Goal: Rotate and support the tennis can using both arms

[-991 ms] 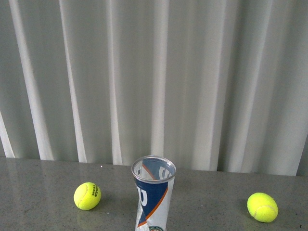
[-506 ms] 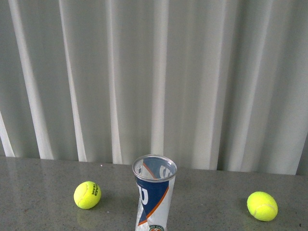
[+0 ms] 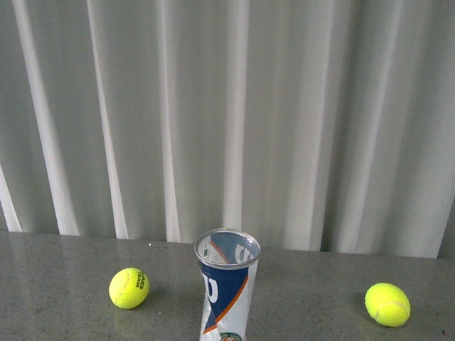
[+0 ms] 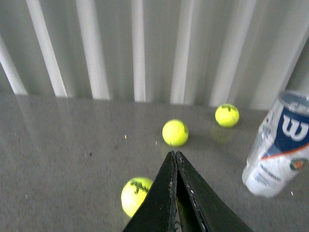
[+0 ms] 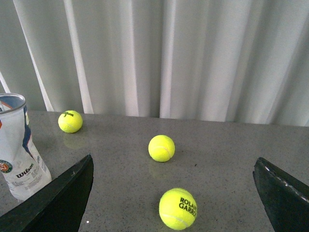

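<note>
The tennis can stands upright on the grey table at the bottom centre of the front view, its open silver rim up and its navy, white and orange label facing me. No arm shows in the front view. In the left wrist view the can stands tilted at the picture's right edge, well apart from my left gripper, whose jaws are pressed together and empty. In the right wrist view the can stands at the left edge, just beyond one finger of my right gripper, which is wide open and empty.
Yellow-green tennis balls lie on the grey table: one left of the can and one to its right. The left wrist view shows three balls. The right wrist view shows three. White curtains hang behind.
The can's rim wobbled very slightly right and back. The balls have not moved and no arm has entered the front view.
</note>
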Motion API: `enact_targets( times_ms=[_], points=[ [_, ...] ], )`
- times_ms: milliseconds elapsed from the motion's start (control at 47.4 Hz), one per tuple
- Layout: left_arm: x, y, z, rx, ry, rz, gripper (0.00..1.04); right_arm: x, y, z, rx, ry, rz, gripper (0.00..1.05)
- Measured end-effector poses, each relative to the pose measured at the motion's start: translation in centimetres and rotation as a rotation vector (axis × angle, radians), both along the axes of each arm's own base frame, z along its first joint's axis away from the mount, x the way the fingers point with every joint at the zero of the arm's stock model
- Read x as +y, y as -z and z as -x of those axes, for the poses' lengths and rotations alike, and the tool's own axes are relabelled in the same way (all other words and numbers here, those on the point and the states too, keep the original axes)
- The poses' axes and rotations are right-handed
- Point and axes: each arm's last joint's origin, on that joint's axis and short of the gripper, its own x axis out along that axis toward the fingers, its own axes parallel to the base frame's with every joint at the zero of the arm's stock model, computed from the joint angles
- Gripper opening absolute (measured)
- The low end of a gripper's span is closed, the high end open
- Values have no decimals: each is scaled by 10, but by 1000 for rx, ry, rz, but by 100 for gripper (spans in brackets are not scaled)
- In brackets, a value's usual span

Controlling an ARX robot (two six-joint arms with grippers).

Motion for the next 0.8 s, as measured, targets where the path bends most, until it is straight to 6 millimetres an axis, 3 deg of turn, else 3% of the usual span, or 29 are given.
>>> enact_targets(
  times_ms=[211,358,675,717,801],
  points=[
    [0,1,8,-11,1,1,5,0,0,0,0,0,0,98],
    [0,1,8,-11,1,0,36,0,0,0,0,0,0,98],
    [0,1,8,-11,1,0,86,0,0,0,0,0,0,98],
    [0,1,8,-11,1,0,97,0,0,0,0,0,0,98],
    [0,1,8,-11,1,0,98,0,0,0,0,0,0,98]
  ],
)
